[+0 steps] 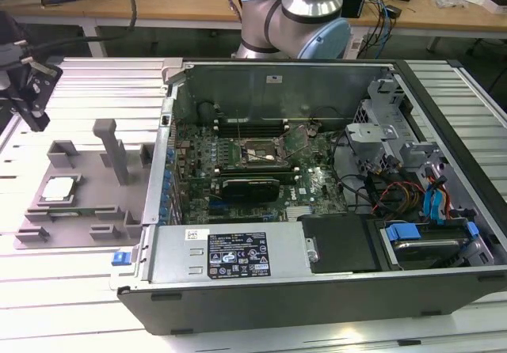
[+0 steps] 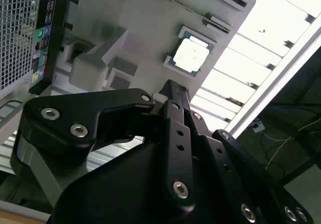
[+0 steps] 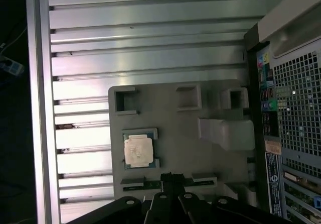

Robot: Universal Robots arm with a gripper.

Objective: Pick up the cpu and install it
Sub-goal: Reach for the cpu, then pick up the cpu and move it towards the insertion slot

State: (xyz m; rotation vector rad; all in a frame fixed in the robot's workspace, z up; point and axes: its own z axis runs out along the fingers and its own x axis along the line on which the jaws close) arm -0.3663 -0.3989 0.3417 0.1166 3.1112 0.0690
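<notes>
The cpu (image 1: 59, 188), a small square chip with a pale silver top, lies flat in a pocket of the grey fixture tray (image 1: 95, 193) at the exterior view's left. Both wrist views look down on the cpu (image 2: 192, 54) (image 3: 138, 150) resting in the tray (image 2: 150, 28) (image 3: 185, 123). My black gripper (image 1: 38, 118) hangs well above the table, up and to the left of the tray, clear of the chip. Its fingertips meet with nothing between them (image 2: 173, 89) (image 3: 170, 176). The dark motherboard socket (image 1: 265, 153) sits inside the open computer case (image 1: 317, 278).
The tray carries a tall upright post (image 1: 111, 147) and several raised blocks around the chip. The case's side wall (image 1: 162, 179) stands just right of the tray. The ribbed aluminium table (image 1: 87, 84) stretches behind and in front of it. Cables and drive bays (image 1: 412, 203) fill the case's right side.
</notes>
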